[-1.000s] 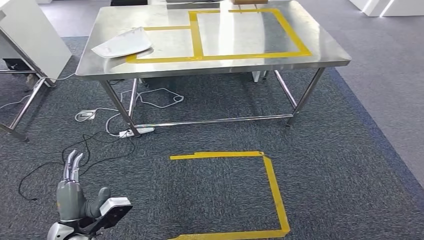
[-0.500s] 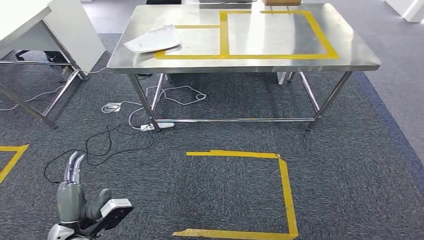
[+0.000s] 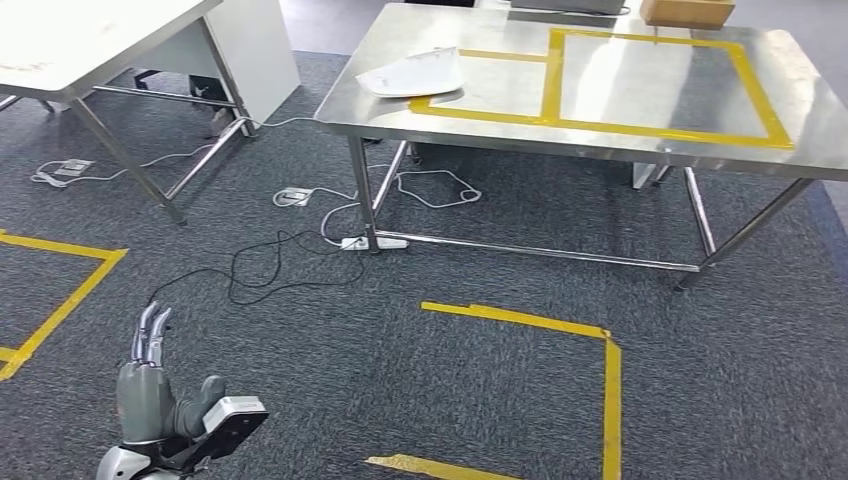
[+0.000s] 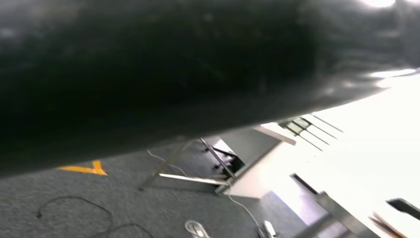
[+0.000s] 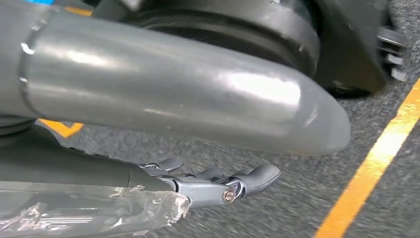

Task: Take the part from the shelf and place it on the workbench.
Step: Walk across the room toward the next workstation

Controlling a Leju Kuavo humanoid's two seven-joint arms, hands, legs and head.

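Observation:
A white, flat curved part (image 3: pixel 412 73) lies on the steel workbench (image 3: pixel 640 120), at its near left corner, partly over the yellow tape outline. My left hand (image 3: pixel 150 385) hangs low at my left side over the carpet, far from the bench, fingers stretched out straight and holding nothing. In the right wrist view my right hand (image 5: pixel 213 183) hangs above the carpet, its dark fingers extended with nothing in them.
A cardboard box (image 3: pixel 686 10) sits at the bench's far edge. A white table (image 3: pixel 90 40) on metal legs stands at the upper left. Cables and a power strip (image 3: pixel 375 242) lie under the bench. Yellow tape outlines (image 3: pixel 560 325) mark the carpet.
The camera has turned left: the bench has slid to the right of the picture and more of the white table has come into view. My left hand keeps the same pose.

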